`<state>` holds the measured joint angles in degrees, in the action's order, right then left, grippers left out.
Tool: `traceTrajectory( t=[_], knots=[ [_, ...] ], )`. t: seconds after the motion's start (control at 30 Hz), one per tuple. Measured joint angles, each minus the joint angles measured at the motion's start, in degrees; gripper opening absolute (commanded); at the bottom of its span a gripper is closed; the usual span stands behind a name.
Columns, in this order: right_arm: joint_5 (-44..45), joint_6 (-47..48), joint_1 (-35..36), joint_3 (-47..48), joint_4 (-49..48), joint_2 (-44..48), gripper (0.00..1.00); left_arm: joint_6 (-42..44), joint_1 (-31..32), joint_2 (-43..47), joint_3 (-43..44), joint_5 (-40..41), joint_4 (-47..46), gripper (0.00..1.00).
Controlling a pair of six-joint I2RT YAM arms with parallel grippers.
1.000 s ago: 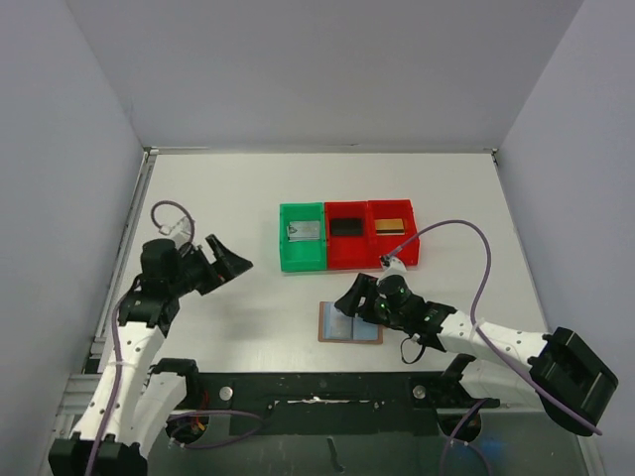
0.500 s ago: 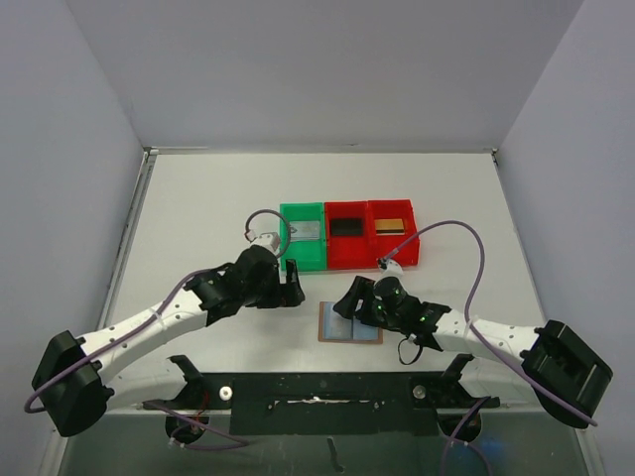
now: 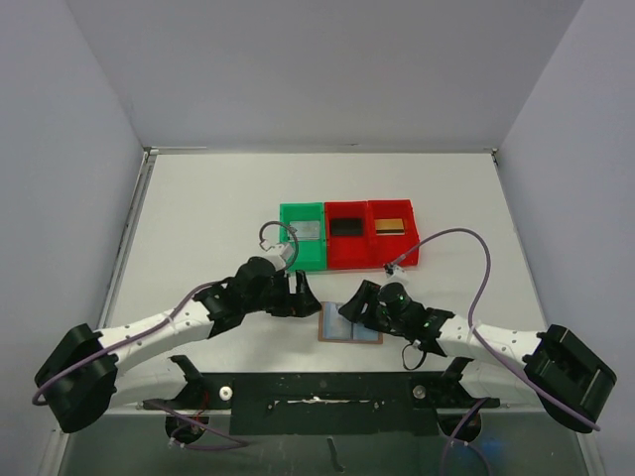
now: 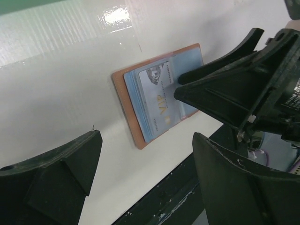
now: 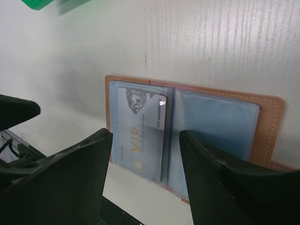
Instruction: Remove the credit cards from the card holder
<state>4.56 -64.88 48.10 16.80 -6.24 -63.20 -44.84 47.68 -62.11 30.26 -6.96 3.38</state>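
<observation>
The card holder lies open and flat near the table's front edge, brown leather with blue-grey pockets. A silver-grey VIP credit card sits in its left pocket, and it shows in the left wrist view too, as the card. My right gripper hangs open just above that pocket, its fingers either side of the card, holding nothing. My left gripper is wide open and empty, low over bare table just left of the holder. From above, the left gripper and the right gripper face each other across the holder's left edge.
Behind the holder stand a green bin with a silver card, a red bin with a black card, and another red bin with a gold card. The black base rail runs along the near edge.
My left arm has swung from the far left across to the holder's left side. My right gripper has stayed over the holder and its jaws have narrowed a little.
</observation>
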Motion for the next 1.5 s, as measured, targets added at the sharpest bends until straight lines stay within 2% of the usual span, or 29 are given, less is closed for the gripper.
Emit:
traceTrajectory(
  t=[0.17, 0.5, 0.77, 0.87, 0.97, 1.17, 1.33, 1.5],
  knots=[
    [0.0, -1.2, 0.0, -1.0, -1.4, 0.0, 0.48, 0.0, 0.6, -8.8, 2.3, -1.7, -2.4, 0.59],
    [0.0, -3.0, -0.7, -3.0, -3.6, 0.0, 0.33, 0.7, 2.6, -18.4, 7.7, -1.9, -3.6, 0.55],
    [-1.8, -3.2, -2.6, -4.6, -5.9, -0.3, 0.3, 2.1, 4.8, -24.2, 10.1, -1.3, -3.6, 0.47],
    [-3.0, -3.2, -3.8, -4.6, -6.8, -1.2, 0.28, 2.2, 5.4, -26.4, 10.7, -1.0, -3.4, 0.39],
    [-4.2, -3.1, -4.7, -4.6, -7.6, -1.9, 0.26, 2.4, 5.7, -27.6, 11.1, -0.7, -3.3, 0.33],
    [-6.5, -2.4, -5.0, -4.6, -8.9, -3.3, 0.23, 2.7, 6.3, -28.1, 11.3, -0.2, -3.2, 0.31],
    [-8.0, -1.3, -5.4, -4.5, -10.3, -4.8, 0.12, 3.2, 6.7, -29.1, 12.2, 0.2, -2.4, 0.29],
    [-8.6, -0.3, -5.9, -3.8, -10.3, -6.0, 0.02, 3.5, 8.1, -30.4, 15.3, 3.5, 2.3, 0.24]
  ],
)
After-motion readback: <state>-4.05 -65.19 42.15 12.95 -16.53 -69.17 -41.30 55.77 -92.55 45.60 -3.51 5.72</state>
